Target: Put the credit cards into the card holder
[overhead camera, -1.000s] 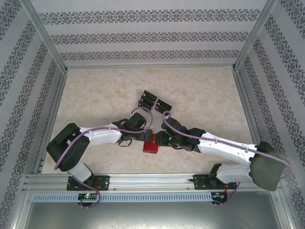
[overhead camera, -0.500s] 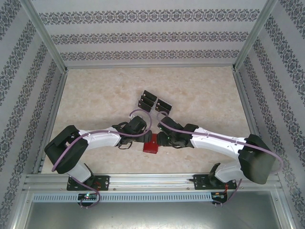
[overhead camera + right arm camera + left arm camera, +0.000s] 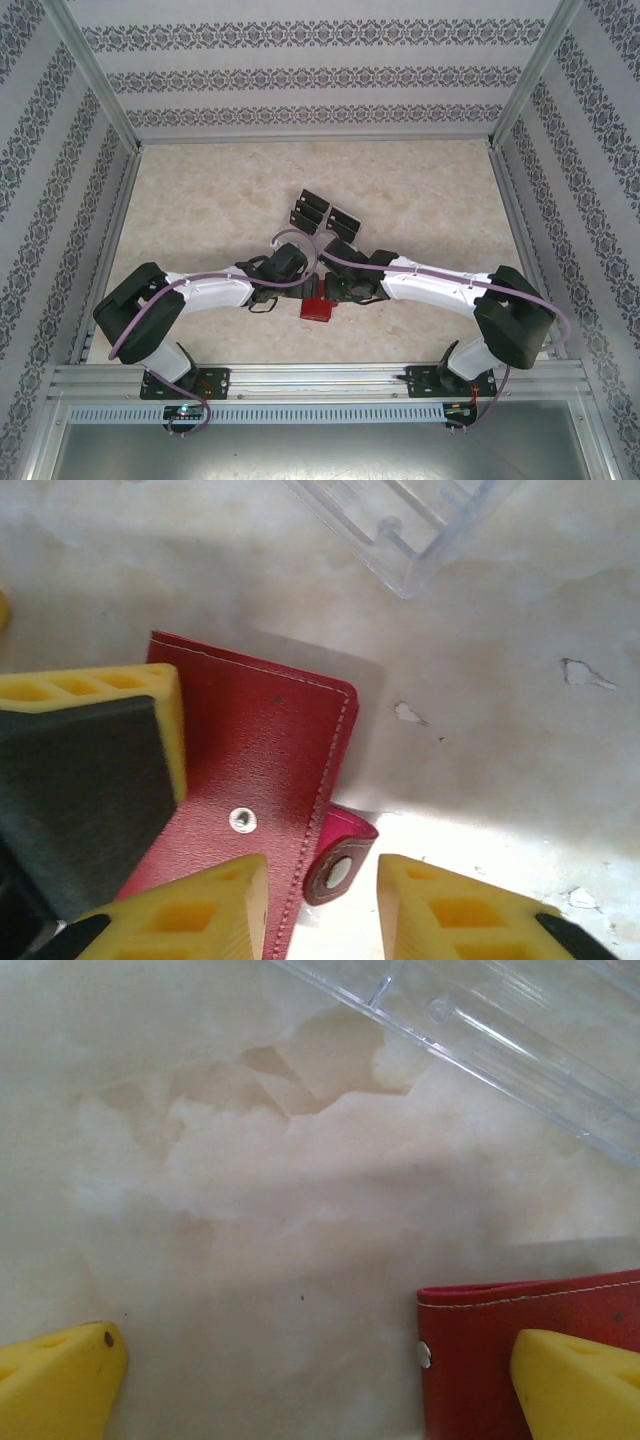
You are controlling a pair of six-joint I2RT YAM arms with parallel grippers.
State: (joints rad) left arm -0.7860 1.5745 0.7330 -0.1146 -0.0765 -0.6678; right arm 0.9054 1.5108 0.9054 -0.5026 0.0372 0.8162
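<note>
From above, the two arms meet at mid-worktop [image 3: 200, 200]. The red card holder [image 3: 318, 309] lies flat just below where they meet. The left hand [image 3: 298, 288] reaches it from the left and the right hand [image 3: 336, 292] from the right, both low over its upper edge. The black credit cards [image 3: 322, 212] stand apart from the holder, farther back on the worktop, in a tight group.

In the left wrist view, the left hand [image 3: 315, 1352] is released, its yellow fingers [image 3: 60, 1385] spread wide. One is over bare worktop, and the other is over the corner of the card holder [image 3: 480, 1350]; whether it touches the leather cannot be told. A small metal stud [image 3: 424, 1353] sits near the holder's edge. A clear tray [image 3: 500, 1030] crosses the upper right corner.

In the right wrist view, the right hand [image 3: 322, 880] is part open. Its fingers straddle the snap tab [image 3: 340, 865], which sticks out from the holder's edge. A gap shows on one side of the tab, so it is not clenched. The card holder [image 3: 265, 750] lies closed on the worktop, a snap stud [image 3: 242, 821] on its face. A second yellow finger with a black pad [image 3: 90, 765], from the left hand, hangs over its left part. The corner of the clear tray [image 3: 420, 525] lies beyond the holder, not touching it.
</note>
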